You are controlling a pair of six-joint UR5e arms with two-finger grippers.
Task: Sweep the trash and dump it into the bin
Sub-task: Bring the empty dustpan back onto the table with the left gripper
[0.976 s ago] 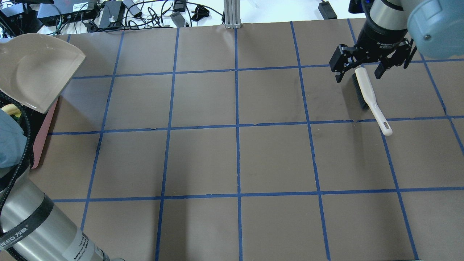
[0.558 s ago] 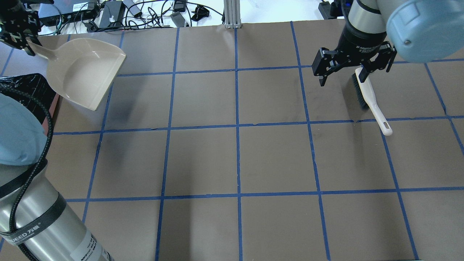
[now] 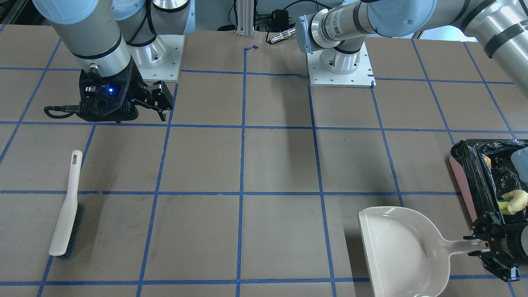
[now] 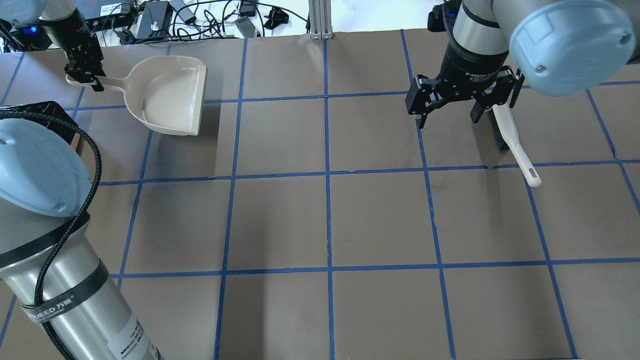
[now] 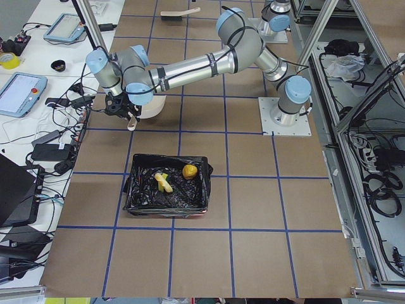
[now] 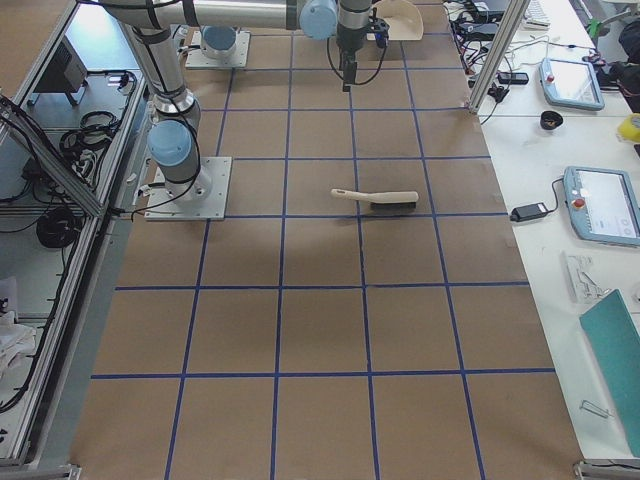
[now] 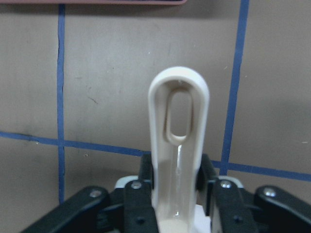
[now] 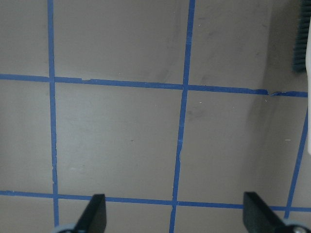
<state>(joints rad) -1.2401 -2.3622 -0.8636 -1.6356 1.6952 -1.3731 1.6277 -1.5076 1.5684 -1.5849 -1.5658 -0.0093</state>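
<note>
Far left, the left end effector [image 4: 84,75] clamps the dustpan [image 4: 170,95] handle; far right, the right end effector [image 4: 446,120] hangs pointing down, jaws spread.

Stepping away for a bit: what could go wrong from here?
The left gripper pinches the beige plastic dustpan only by its thin handle, so the pan could twist or slip. The open right gripper hangs above the table near the white-handled dark-bristled brush and could clip it if it descends.
</note>
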